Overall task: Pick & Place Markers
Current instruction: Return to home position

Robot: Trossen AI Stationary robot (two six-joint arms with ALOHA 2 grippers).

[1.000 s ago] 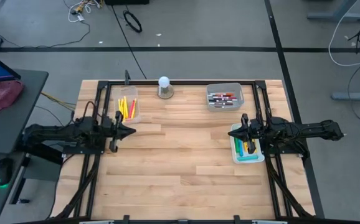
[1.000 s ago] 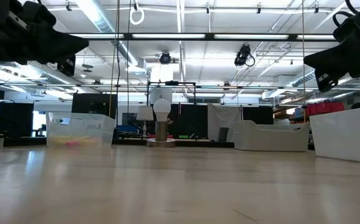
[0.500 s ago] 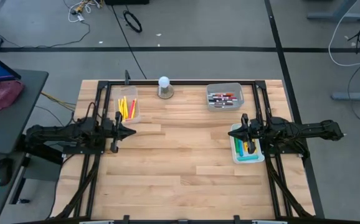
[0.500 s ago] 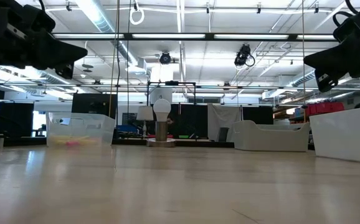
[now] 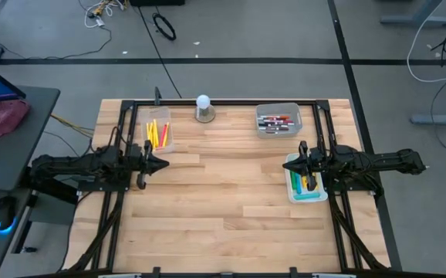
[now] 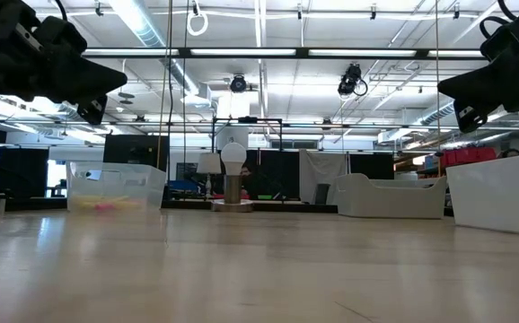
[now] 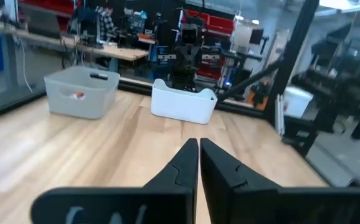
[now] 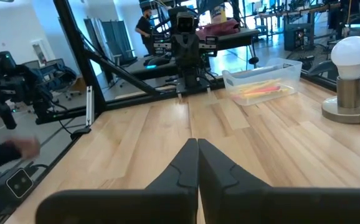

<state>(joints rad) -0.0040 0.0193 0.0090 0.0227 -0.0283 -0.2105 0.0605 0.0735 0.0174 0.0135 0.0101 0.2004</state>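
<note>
Yellow and red markers [image 5: 157,133] lie in a clear bin [image 5: 167,144] at the table's far left. Red, dark and white markers [image 5: 277,120] lie in a grey bin [image 5: 278,108] at the far right. More markers [image 5: 311,185], yellow and teal, lie in a white tray [image 5: 292,188] under my right arm. My left gripper [image 5: 166,162] hovers level beside the clear bin, open a crack and empty, pointing toward the table's right [image 7: 198,144]. My right gripper [image 5: 286,164] hovers level at the tray's edge, shut and empty, pointing toward the table's left [image 8: 197,143].
A white light bulb on a grey base [image 5: 203,109] stands at the far edge between the bins. A black frame [image 5: 223,101] runs along the table's far, left and right sides. Bare wood [image 5: 223,201] lies between the two grippers and toward the near edge.
My left gripper has tipped and rolled a little in place, opening a crack.
</note>
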